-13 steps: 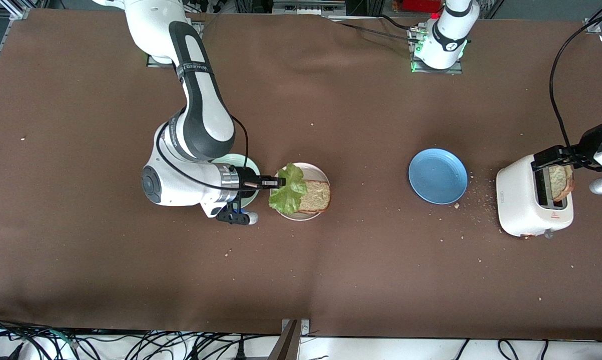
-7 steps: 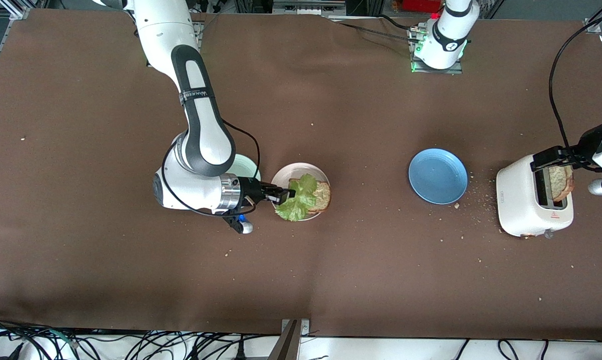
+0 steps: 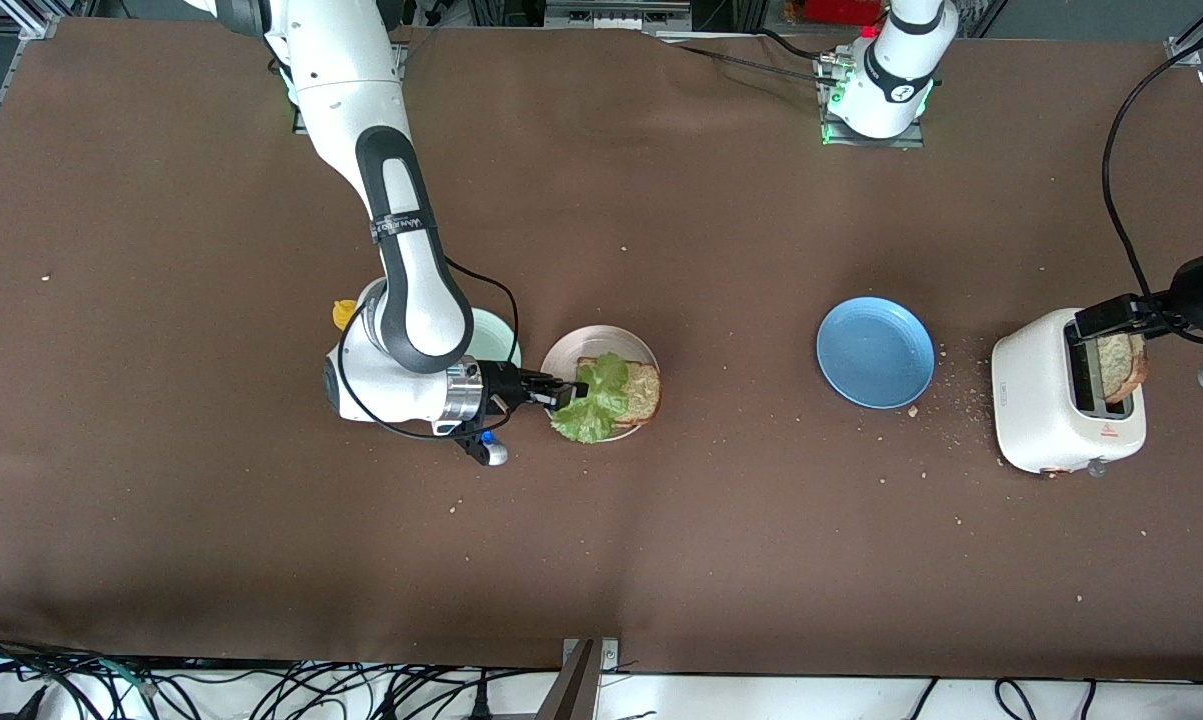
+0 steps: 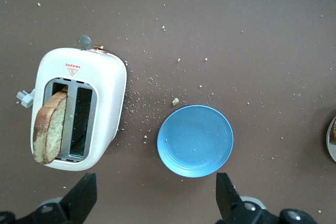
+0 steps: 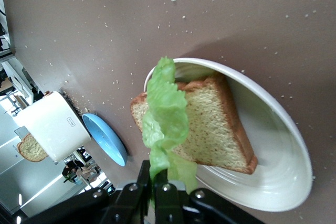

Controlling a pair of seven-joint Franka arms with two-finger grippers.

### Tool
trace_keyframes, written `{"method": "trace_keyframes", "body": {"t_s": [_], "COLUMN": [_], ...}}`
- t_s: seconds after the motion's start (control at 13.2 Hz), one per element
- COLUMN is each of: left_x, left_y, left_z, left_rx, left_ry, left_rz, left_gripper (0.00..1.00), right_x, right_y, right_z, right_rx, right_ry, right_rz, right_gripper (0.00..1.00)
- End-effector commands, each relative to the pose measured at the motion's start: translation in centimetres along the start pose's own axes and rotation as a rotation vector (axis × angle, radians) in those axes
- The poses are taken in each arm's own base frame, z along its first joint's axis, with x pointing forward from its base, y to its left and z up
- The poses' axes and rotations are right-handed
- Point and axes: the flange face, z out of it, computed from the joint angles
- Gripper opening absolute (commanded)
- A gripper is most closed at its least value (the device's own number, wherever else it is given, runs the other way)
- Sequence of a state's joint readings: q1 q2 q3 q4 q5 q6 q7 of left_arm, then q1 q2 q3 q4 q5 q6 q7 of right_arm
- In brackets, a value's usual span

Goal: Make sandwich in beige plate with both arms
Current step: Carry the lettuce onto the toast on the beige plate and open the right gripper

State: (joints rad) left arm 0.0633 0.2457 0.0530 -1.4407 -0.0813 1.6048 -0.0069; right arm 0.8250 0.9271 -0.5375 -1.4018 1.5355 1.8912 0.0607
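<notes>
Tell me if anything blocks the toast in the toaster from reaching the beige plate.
Only the blue plate lies on the table between the toaster and the beige plate; a lifted toast slice would pass above it. The right end effector, holding lettuce, occupies the beige plate.

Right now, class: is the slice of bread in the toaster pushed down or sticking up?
Sticking up. The bread slice rises out of one slot of the toaster, leaning; the other slot is empty.

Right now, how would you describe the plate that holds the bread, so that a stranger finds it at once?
Start at the right arm's end of the brown table, where the right gripper holds a lettuce leaf. The beige plate lies under that leaf. Unlike the blue plate and the mint green plate, it carries a toasted bread slice.
</notes>
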Motion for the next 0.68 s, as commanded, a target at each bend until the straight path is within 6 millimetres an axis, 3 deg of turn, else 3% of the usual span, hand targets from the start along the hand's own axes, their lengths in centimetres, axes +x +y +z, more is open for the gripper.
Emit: {"method": "trace_keyframes", "body": {"t_s": [0.0,0.15,0.3,0.61], "left_x": [0.0,0.2,0.2,1.4], "left_y": [0.0,-0.5,-2.6,-5.8], "left_z": [-0.5,0.1,0.4,2.8], "left_rx": [-0.006,-0.004,0.026,0.082], "left_ry": [0.006,-0.007,-0.012,-0.031], "left_rz": [0.001,-0.007,-0.022,0.014], "left_gripper": [1.00,1.00,1.00,1.00], "right_x": [-0.2,-0.5,-1.1,-1.9], "right_y": [1.6,1.5,0.8,-1.1], "right_z": [0.4,-0.3,-1.7,-7.7], "right_rx": [0.000,-0.073,-0.175,-0.416], "right_ry": [-0.011,-0.017,-0.027,-0.056], "right_rz": [-0.055,-0.101,-0.158,-0.262], "right_gripper": [1.00,1.00,1.00,1.00]}}
